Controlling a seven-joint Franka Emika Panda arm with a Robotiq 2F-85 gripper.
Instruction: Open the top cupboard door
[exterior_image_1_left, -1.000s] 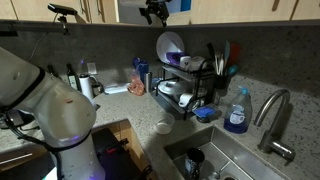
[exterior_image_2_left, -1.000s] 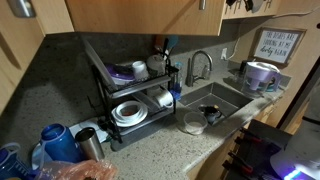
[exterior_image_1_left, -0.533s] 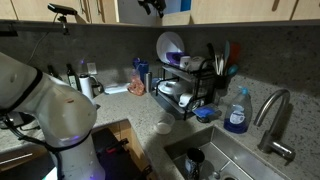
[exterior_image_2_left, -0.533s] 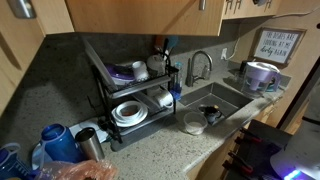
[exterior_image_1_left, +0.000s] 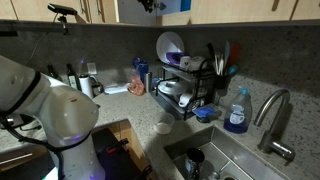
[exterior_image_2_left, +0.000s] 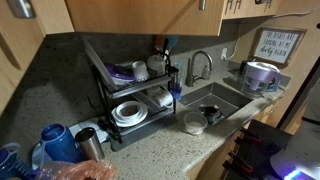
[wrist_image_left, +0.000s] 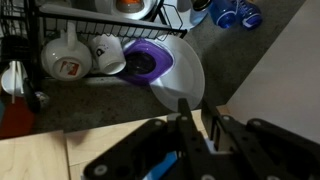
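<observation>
The top cupboard door (exterior_image_1_left: 130, 8) (exterior_image_2_left: 130, 15) is light wood, high on the wall along the upper edge of both exterior views. My gripper (exterior_image_1_left: 150, 5) (exterior_image_2_left: 262, 3) is raised to it and mostly cut off by the frame. In the wrist view the gripper (wrist_image_left: 200, 120) points down past the wooden door face (wrist_image_left: 40, 150). Its dark fingers (wrist_image_left: 185, 118) are drawn close together on the door's edge. The contact itself is in shadow.
Below the cupboards stands a black dish rack (exterior_image_1_left: 185, 85) (exterior_image_2_left: 130, 90) with a white plate (wrist_image_left: 170, 65) and mugs (wrist_image_left: 67, 55). A sink (exterior_image_1_left: 215, 160) with a faucet (exterior_image_1_left: 272, 115) and a blue soap bottle (exterior_image_1_left: 237, 112) lies beside it. The robot's white base (exterior_image_1_left: 45, 110) fills the near corner.
The gripper has risen slightly toward the cupboard and its jaws have closed from wide open to a narrow gap. Nothing on the counter has moved.
</observation>
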